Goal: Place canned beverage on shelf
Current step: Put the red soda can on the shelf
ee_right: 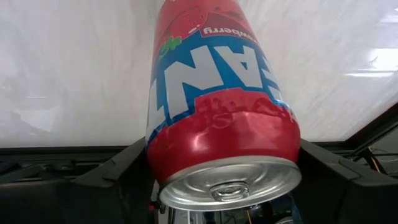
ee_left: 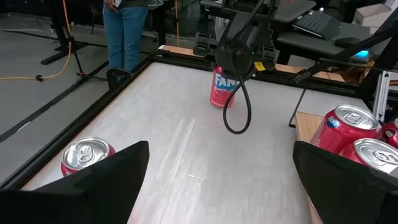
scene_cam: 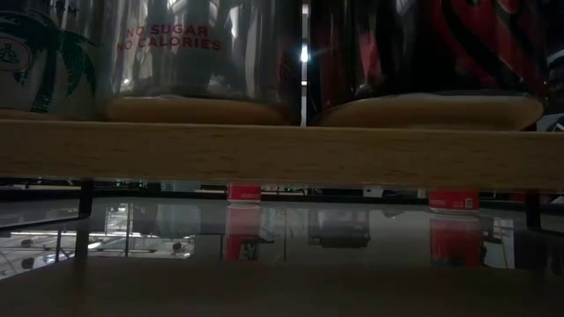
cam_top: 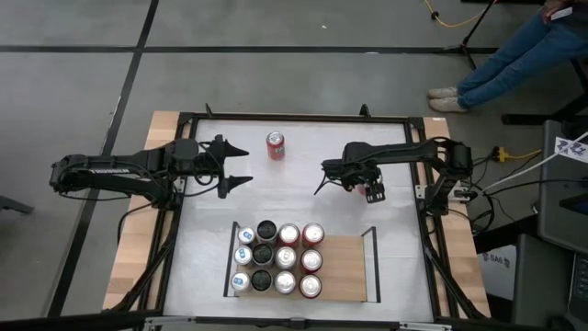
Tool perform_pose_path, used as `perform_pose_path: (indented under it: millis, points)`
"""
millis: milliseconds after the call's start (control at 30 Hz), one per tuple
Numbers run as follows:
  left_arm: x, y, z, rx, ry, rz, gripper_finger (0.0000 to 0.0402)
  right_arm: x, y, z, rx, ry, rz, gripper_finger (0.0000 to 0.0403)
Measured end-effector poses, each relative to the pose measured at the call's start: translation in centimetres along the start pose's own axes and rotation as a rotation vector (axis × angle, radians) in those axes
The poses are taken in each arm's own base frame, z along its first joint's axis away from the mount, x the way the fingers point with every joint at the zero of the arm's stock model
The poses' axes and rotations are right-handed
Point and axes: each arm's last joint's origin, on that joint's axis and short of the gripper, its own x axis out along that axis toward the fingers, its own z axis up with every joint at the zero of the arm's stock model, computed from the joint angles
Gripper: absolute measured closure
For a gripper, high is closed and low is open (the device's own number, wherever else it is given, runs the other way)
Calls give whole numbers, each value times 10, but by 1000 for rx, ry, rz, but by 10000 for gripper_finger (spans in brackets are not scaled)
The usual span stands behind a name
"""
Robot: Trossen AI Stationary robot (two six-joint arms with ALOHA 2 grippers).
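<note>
Fingers of the right gripper [cam_top: 321, 178] are part open and a red can is held in them. This can [cam_top: 372, 192] is seen standing on the table [cam_top: 294, 207], under the right wrist and close to where those fingers begin. Fingers of the left gripper [cam_top: 246, 165] are spread wide, with nothing held. Another red can [cam_top: 276, 145] is stood between both arms, farther back. Many cans are lined up on the shelf [cam_top: 344, 267].

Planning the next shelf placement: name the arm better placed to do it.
Right. The right gripper is at the Fanta strawberry can, near the bare end of the shelf; the left gripper is open, empty.
</note>
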Motion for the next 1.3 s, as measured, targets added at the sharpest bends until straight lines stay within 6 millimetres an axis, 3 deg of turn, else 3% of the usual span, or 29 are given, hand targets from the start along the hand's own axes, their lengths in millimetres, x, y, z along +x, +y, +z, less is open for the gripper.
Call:
perform_pose_path:
  millis: [133, 500, 800, 1300]
  points:
    - [0, 0, 0, 0, 0, 0, 12, 0, 1, 0, 2, -9, 23, 102]
    - [0, 0, 0, 0, 0, 0, 12, 0, 1, 1, 16, -19, 39, 19]
    - [0, 0, 0, 0, -1, 0, 12, -5, 1, -6, 86, -39, 34, 13]
    - [0, 0, 0, 0, -1, 0, 12, -29, 6, -39, 238, -181, 89, 13]
